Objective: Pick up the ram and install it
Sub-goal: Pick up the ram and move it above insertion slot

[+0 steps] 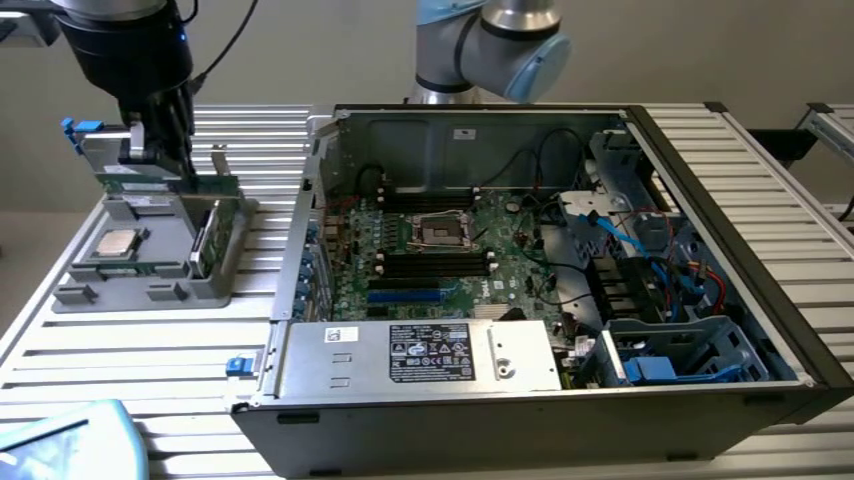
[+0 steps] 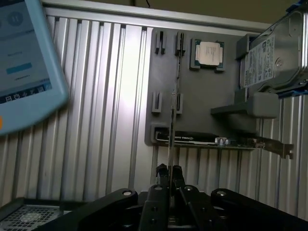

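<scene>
The ram (image 1: 171, 184) is a long thin green stick lying level over the grey holder tray (image 1: 147, 285) at the exterior view's left. My gripper (image 1: 158, 165) comes down on it from above and is shut on it. In the wrist view the ram (image 2: 173, 106) appears edge-on, running out from between the closed fingers (image 2: 162, 171) of my gripper (image 2: 169, 169), in line with the tray's small upright clips. I cannot tell whether it still touches them. The open computer case (image 1: 721, 130) lies to the exterior view's right, its dark memory slots (image 1: 434, 262) beside the processor socket.
The tray also carries a square silver processor chip (image 1: 120, 243) (image 2: 209, 53), a wider green card with a metal bracket (image 1: 204, 240) (image 2: 202, 138), and a hard drive (image 2: 274, 53). A pale blue tablet (image 1: 67, 440) lies at the table's near corner. Cables and a power supply (image 1: 427, 352) crowd the case.
</scene>
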You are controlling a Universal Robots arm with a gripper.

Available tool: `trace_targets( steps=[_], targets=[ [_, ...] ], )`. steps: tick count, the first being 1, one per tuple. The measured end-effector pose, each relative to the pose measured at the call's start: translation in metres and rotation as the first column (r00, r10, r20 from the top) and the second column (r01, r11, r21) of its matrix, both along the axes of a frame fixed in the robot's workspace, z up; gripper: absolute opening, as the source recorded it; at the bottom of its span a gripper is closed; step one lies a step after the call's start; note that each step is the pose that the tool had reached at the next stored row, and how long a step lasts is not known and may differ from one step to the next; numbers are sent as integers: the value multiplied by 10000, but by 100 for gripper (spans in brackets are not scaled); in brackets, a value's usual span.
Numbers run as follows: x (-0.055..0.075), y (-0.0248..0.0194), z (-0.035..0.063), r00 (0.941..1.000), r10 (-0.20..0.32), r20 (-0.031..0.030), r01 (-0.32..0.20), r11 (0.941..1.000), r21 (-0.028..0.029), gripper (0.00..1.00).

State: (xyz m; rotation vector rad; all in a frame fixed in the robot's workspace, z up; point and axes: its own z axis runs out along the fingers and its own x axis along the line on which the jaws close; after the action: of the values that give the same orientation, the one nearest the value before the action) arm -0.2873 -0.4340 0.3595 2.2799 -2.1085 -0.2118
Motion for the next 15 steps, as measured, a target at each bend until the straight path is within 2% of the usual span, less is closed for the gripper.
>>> trace_targets(
  steps=[2,5,15],
  targets=[
    [63,-1,22,10000,41,1,-41,10000,49,14],
    [174,-1,43,10000,91,1,-91,9999,84,14],
    [538,-2,82,9996,284,-7,-284,9995,98,14]
  ],
)
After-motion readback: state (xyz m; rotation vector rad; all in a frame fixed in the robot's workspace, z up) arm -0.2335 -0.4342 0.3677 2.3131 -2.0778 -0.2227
